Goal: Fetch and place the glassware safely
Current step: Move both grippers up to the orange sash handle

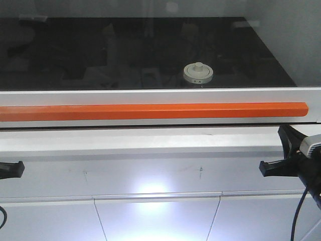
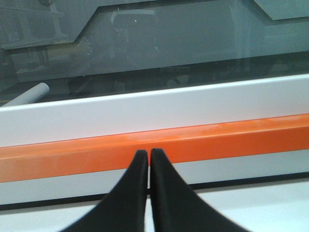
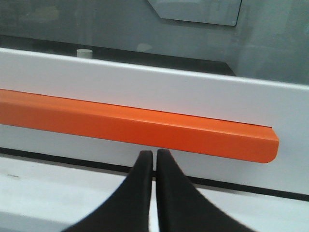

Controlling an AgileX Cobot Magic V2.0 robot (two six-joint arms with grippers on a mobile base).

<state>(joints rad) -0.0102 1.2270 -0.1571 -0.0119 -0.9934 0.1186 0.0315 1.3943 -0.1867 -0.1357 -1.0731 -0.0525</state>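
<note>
The glassware [image 1: 198, 74] stands upright on the dark work surface [image 1: 75, 55] inside the enclosure, behind the glass pane. Its round off-white lid with the central knob is seated on top. In the front-facing view we locate it slightly right of centre, just beyond the white sash frame [image 1: 150, 95].

An orange handle bar [image 1: 150, 111] runs across the lower part of that frame. A white ledge [image 1: 150, 140] lies below it.

Both grippers are outside the enclosure, below the handle bar and well apart from the glassware. The frame and pane stand between them and it.

The left gripper [image 2: 148, 154] points at the orange bar. Its fingers are drawn together with only a hairline slit between them, and they grip nothing. In the front-facing view only its black tip shows, at the left edge.

The right gripper [image 3: 154, 154] points at the bar near its right end. Its fingers are likewise drawn together, with nothing between them.

In the right wrist view we see a small pale cylinder [image 3: 84, 52] behind the glass; we cannot tell whether it is the glassware.
</note>
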